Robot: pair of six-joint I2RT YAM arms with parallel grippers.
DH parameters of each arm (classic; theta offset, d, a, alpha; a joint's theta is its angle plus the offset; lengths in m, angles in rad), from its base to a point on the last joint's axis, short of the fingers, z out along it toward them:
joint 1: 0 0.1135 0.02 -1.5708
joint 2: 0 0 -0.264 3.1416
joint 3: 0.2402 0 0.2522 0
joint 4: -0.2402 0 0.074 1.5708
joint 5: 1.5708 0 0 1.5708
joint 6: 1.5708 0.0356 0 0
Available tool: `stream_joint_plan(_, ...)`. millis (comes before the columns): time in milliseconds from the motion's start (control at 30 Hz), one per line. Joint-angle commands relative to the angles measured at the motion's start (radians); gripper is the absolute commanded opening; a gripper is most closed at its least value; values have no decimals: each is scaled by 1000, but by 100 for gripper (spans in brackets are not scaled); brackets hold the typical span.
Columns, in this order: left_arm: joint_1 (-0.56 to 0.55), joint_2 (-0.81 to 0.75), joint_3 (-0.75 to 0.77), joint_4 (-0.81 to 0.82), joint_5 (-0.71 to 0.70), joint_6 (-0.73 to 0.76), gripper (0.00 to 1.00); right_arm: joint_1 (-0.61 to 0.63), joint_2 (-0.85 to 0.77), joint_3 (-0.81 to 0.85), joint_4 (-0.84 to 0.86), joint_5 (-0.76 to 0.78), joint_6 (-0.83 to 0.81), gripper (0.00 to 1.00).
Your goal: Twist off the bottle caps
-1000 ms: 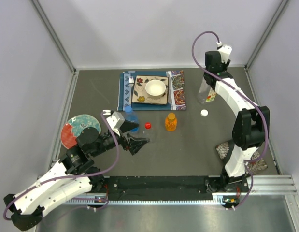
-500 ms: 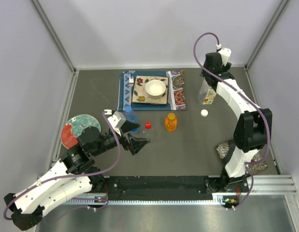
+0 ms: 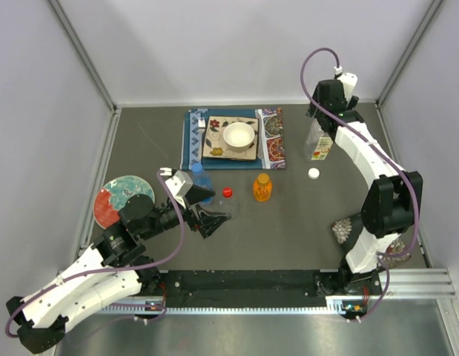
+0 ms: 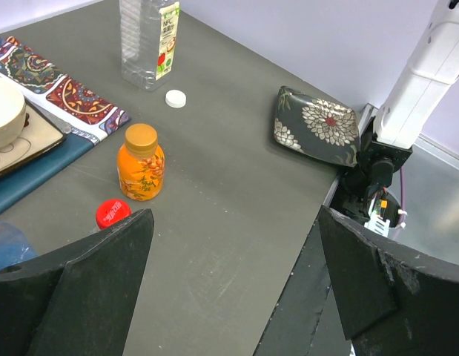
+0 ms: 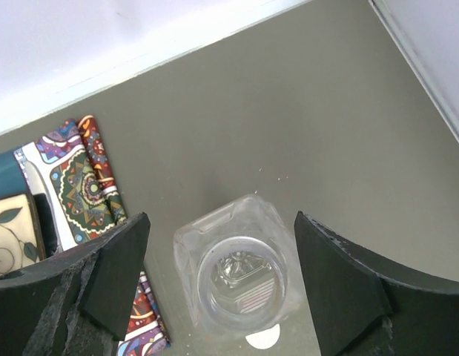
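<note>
An uncapped clear bottle [image 5: 240, 285] stands upright under my right gripper [image 5: 223, 276], whose jaws are open on either side of its mouth without touching it. The white cap [image 5: 262, 340] lies on the table beside that bottle [image 3: 318, 142]. The orange cap [image 4: 141, 136] sits on the small orange bottle [image 4: 140, 167]. A red cap [image 4: 113, 213] sits on a small clear bottle left of it. The blue cap [image 3: 197, 168] is on the blue bottle [image 3: 202, 182], just behind my left gripper [image 4: 235, 271], which is wide open and empty over bare table.
A white bowl [image 3: 239, 136] rests on patterned mats [image 3: 270, 141] at the back centre. A red and teal plate [image 3: 121, 199] lies at the left. A floral pouch [image 4: 316, 126] sits near the right arm's base. The near table rail [image 4: 318, 297] runs below my left gripper.
My right gripper has opened and let go of the clear bottle's neck, which still stands upright. The left arm has not moved.
</note>
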Motion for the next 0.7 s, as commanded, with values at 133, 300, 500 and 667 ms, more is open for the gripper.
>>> stream_joint_plan(133,2,2,30,40,-1,-2,98,53,-248,87,-41,2,26,85)
stream_joint_plan(300,2,16,56,23,-56,9,98,245,-442,-18,21,-51,-64,79)
stream_joint_plan(500,2,33,97,-23,-195,3,98,451,-591,-313,58,-176,-84,79)
stream_joint_plan(667,2,33,108,-40,-240,3,98,526,-592,-486,46,-136,-8,84)
